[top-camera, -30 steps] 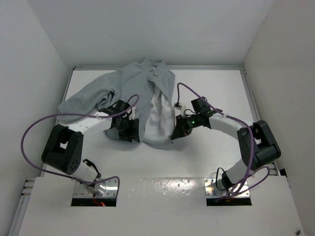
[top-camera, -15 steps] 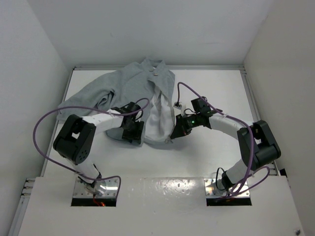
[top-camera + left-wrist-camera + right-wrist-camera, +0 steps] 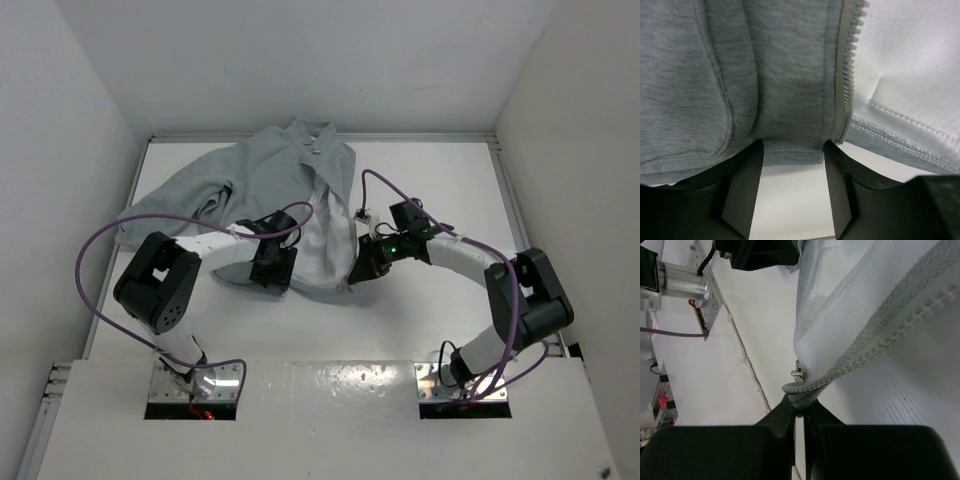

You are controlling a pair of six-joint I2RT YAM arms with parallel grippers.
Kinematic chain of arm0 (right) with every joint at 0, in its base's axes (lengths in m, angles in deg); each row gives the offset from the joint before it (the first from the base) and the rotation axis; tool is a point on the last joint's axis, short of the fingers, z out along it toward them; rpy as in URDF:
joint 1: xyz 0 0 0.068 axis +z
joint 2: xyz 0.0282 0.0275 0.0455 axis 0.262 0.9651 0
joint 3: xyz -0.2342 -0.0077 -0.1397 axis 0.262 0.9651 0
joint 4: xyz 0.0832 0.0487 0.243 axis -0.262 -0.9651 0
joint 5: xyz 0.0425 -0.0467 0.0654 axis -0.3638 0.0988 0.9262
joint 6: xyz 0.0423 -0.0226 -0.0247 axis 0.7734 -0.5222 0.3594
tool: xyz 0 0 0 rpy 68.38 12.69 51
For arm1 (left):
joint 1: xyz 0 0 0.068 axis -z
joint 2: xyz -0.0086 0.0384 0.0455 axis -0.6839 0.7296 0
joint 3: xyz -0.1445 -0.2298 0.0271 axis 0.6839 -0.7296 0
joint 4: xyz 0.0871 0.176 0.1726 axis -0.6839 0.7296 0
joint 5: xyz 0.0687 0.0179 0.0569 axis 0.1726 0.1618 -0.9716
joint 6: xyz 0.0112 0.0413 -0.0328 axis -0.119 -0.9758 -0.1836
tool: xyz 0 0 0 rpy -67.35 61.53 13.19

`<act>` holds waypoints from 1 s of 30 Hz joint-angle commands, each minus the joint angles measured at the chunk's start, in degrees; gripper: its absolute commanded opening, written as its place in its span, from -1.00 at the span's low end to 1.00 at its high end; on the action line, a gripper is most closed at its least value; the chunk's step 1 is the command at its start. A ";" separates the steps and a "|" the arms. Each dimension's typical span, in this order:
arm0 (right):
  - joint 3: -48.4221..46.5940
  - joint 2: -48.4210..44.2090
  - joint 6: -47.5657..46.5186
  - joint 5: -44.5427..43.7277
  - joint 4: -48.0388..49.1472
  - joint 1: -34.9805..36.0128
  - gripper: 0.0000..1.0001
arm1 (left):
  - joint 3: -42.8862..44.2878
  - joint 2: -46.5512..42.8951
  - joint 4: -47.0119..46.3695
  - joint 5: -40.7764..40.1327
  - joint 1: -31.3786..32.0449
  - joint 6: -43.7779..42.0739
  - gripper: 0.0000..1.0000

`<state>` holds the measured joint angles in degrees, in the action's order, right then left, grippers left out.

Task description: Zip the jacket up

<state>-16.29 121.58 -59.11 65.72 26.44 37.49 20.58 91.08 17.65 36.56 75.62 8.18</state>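
Robotics lab test cell: bare white walls box a white table.

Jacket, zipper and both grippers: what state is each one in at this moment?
jacket: spread on the table, front open, pale lining showing.
zipper: unzipped, the two rows of teeth apart.
left gripper: open, the hem beside the zipper teeth lying between its fingers.
right gripper: shut, pinching the bottom end of the other zipper edge, just below the slider.

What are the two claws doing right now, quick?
Left claw: open, straddling the hem of the jacket.
Right claw: closed, pinching the bottom end of the jacket's zipper edge.
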 commanded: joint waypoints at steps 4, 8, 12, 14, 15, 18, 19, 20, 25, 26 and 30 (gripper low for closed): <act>0.32 -2.02 -1.41 0.33 0.78 -0.07 -1.00 | -1.99 -0.02 0.63 -5.82 -0.56 -0.29 0.12; -0.12 -1.67 -1.67 0.33 0.78 0.02 -1.00 | -2.53 1.02 0.10 -4.96 -0.56 -0.29 -0.03; -0.38 -1.58 -1.32 0.68 0.61 -0.07 -1.00 | -2.53 2.61 -1.83 3.62 -2.23 -1.61 -0.79; -0.29 -1.67 -2.28 1.47 0.61 -0.16 -1.00 | -2.00 1.92 -3.23 11.01 -3.98 -3.10 -1.00; -0.29 -1.93 -2.37 1.74 0.43 -0.07 -1.00 | -2.00 0.86 -4.37 14.88 -3.99 -3.63 -1.00; -0.38 -2.28 -2.38 4.63 1.13 0.02 -1.00 | -2.62 -6.94 -10.08 22.47 -4.52 -5.29 -1.00; -0.21 -2.46 -1.85 6.38 1.83 -0.07 -1.00 | -3.22 -9.67 -14.10 24.56 -5.04 -6.17 -1.00; -0.03 -2.89 -1.67 6.92 3.58 0.02 -1.00 | -4.36 -15.35 -16.49 25.45 -5.05 -7.14 -1.00; -0.73 -2.55 2.90 14.18 11.41 1.07 -1.00 | -8.33 -26.82 -27.23 34.31 -6.18 -10.83 -1.00; -1.43 -1.68 3.51 14.74 11.33 1.25 -1.00 | -8.33 -27.35 -27.23 35.56 -6.19 -10.84 -1.00; -2.32 -1.31 5.62 17.29 16.06 3.44 -1.00 | -7.71 -27.97 -29.95 38.47 -6.19 -6.72 -1.00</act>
<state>-16.38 120.73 -55.62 77.29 35.27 39.33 12.86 63.02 -7.66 68.54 69.76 0.18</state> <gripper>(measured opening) 0.025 0.033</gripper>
